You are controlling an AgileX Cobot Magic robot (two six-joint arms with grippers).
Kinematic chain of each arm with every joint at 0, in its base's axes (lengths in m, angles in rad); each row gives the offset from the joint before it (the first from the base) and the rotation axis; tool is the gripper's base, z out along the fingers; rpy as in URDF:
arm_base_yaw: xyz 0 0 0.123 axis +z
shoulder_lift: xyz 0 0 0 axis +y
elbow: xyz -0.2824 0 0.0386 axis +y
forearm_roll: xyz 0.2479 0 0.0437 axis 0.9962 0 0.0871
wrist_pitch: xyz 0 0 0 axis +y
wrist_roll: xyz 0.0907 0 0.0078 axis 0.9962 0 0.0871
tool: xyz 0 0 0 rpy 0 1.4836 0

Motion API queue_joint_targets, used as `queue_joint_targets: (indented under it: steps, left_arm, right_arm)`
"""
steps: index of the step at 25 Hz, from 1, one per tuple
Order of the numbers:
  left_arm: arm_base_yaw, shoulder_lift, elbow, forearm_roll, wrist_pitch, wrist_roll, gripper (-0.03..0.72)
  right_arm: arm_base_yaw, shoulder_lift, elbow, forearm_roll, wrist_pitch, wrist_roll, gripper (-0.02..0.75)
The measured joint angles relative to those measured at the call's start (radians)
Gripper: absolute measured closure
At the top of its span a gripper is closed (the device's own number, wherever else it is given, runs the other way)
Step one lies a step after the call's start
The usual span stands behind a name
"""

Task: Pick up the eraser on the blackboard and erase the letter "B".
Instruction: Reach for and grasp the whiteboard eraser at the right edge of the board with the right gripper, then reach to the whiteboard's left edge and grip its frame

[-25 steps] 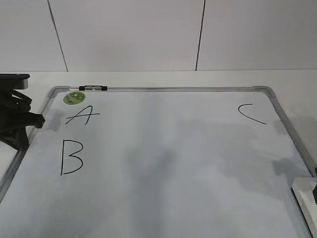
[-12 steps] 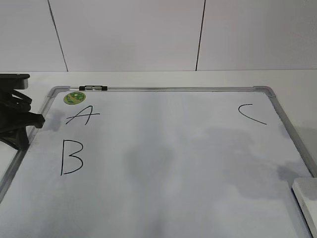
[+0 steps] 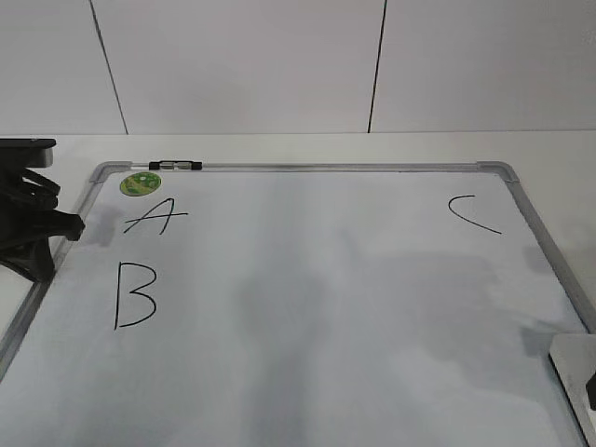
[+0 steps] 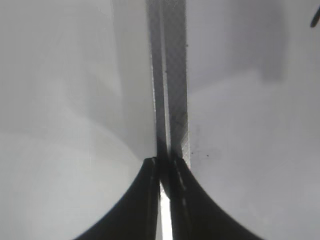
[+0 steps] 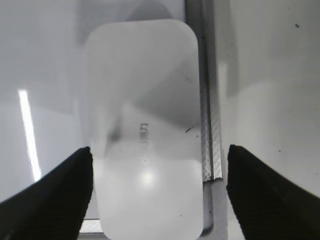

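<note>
Presently the right tool (image 5: 160, 165) is spread wide, with one dark finger on each side of the eraser (image 5: 145, 130) and neither finger touching it. The eraser lies flat on the blackboard (image 3: 326, 307) at the near right corner, its right long edge just beside the grey frame rail (image 5: 207, 100). In the exterior view only its white corner (image 3: 573, 372) shows at the right border.

The step in hand is judged to be the grasp. To do it well:

1. Centre the fingers across the short width of the eraser before closing. The right finger stands outside the frame rail, so check that it will not catch the rail as it comes in.
2. Lower until the pads are level with the side walls of the white body, not the thin base layer.
3. Close evenly; the plastic looks smooth, so a skewed grip could let it twist.

The left tool (image 4: 162, 165) is clenched, fingers pressed together on nothing, resting over the left frame rail (image 4: 172, 80). In the exterior view its dark body (image 3: 28, 219) sits at the left edge of the board, clear of the work.

The letter "B" (image 3: 132, 295) stands at the far left, below the "A" (image 3: 154, 216) and well apart from the eraser. The "C" (image 3: 470, 214) and the green sticker (image 3: 140, 182) should be left untouched. The bench (image 3: 279, 147) extends behind the board.
</note>
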Motion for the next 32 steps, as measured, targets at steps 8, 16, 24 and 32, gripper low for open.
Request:
queue_joint_targets:
  steps: [8,16,24,32]
  left_arm:
    - [0.000,0.000,0.000,0.000,-0.002,0.000,0.672]
    - [0.000,0.000,0.000,0.000,-0.004,0.000,0.672]
    - [0.000,0.000,0.000,0.000,-0.008,0.000,0.672]
    - [0.000,0.000,0.000,-0.004,-0.013,0.002,0.672]
  right_arm:
    - [0.000,0.126,-0.009,0.023,-0.049,-0.004,0.087]
    - [0.000,0.139,-0.009,0.025,-0.057,-0.004,0.108]
    - [0.000,0.186,-0.009,0.025,-0.072,-0.004,0.111]
    - [0.000,0.193,-0.043,0.004,-0.022,-0.006,0.171]
